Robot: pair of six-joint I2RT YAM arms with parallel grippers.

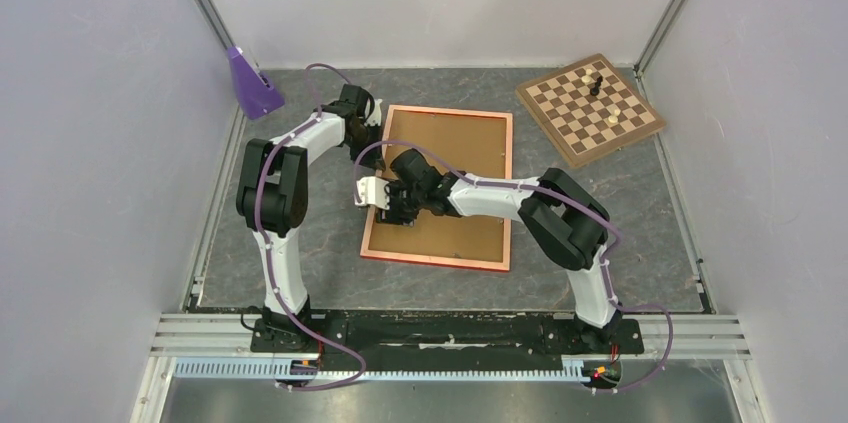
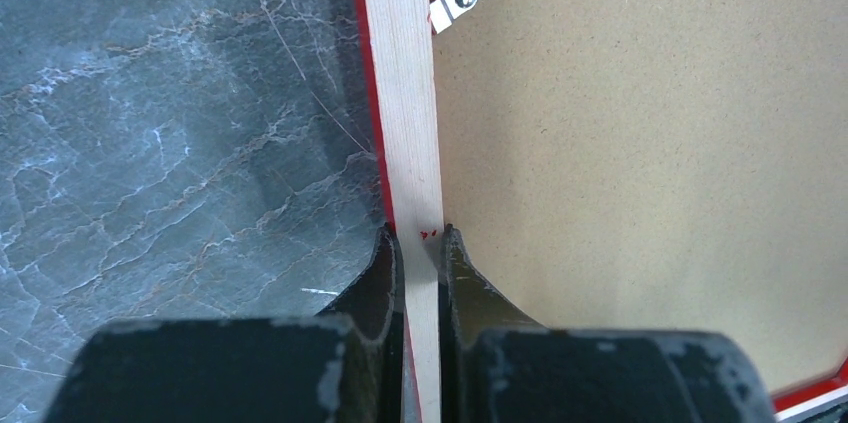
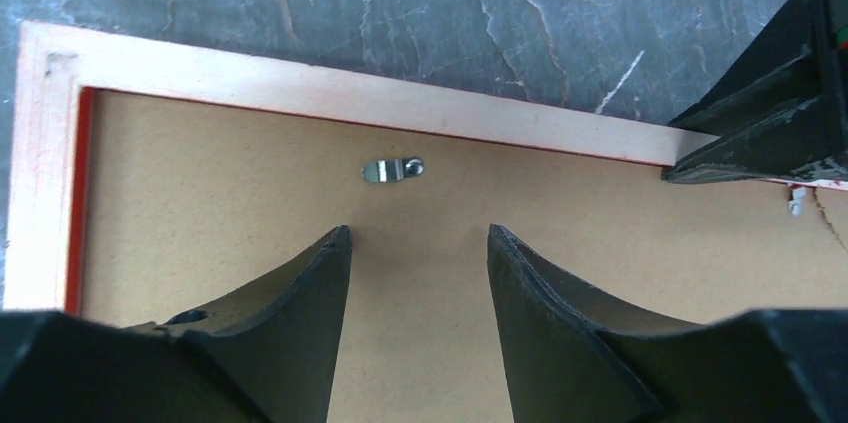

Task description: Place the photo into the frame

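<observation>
At ten o'clock from the frame, a purple wedge [image 1: 255, 83] stands in the table's [image 1: 640, 213] far left corner. The left gripper [image 2: 417, 238] is pressed together on the frame [image 1: 450, 111], pinching the pale wooden rail of its left side near the middle. The frame lies face down mid-table with its bare wood back up and orange-red paint showing only along the edges. A brown backing board [image 1: 460, 148] is seated inside it. The right gripper [image 3: 420, 241] hovers over the board near a small metal clip [image 3: 392, 170], its jaws spread and holding nothing. The photo is nowhere in view. If it sits under the board, the loading looks done and turning the clips is probably what remains, but that is hidden. A chessboard [image 1: 590, 108] lies at two o'clock.
</observation>
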